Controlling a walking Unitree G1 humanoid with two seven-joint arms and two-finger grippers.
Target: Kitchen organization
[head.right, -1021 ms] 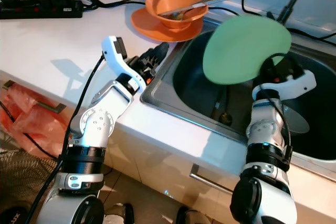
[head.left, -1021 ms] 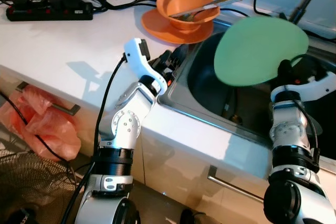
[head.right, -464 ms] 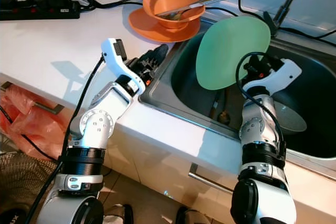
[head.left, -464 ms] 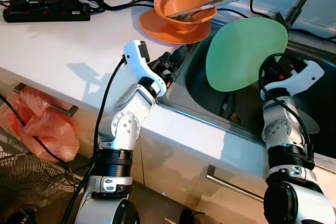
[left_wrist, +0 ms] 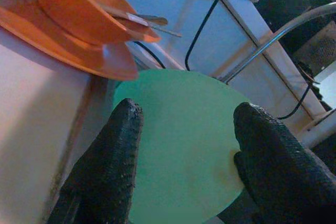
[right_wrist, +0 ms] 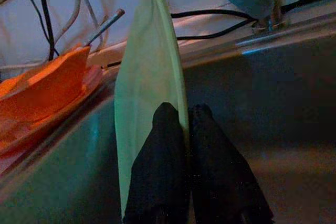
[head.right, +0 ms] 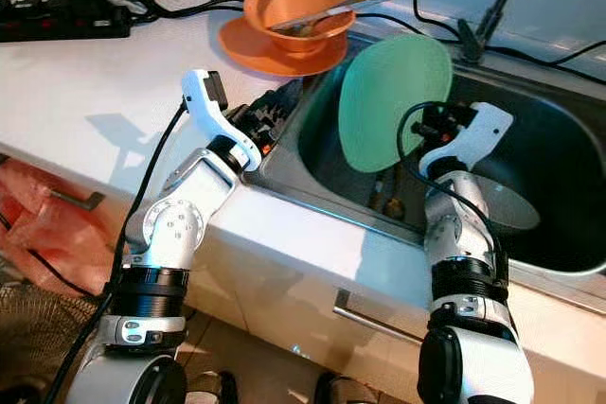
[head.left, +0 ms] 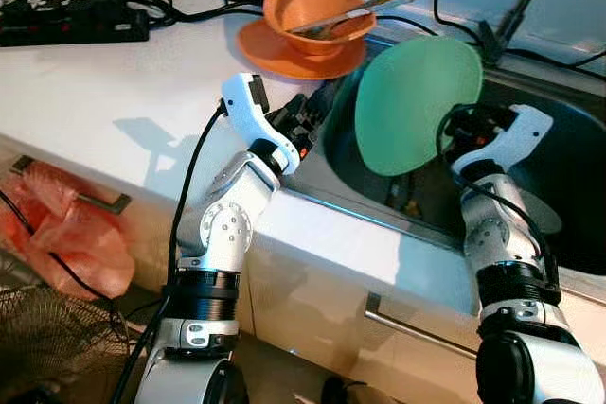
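Green plate [head.left: 414, 106] held on edge over the sink [head.left: 578, 153], carried closer to the orange dishes.

Right pincer [right_wrist: 181, 135] is clamped on the plate's rim, fingers together on either side of it, and over the last second it has swung the plate from above the sink's middle toward the sink's near-left corner, tilting it more upright. Left pincer [left_wrist: 184, 145] hovers at the sink's edge above the white surface [head.left: 114, 92], fingers apart and facing the plate. Beyond the sink's corner sit the orange bowl [head.left: 312, 11] with cutlery on its orange plate [head.left: 284, 49]. Judging by this, a handover or stacking beside the sink seems near.
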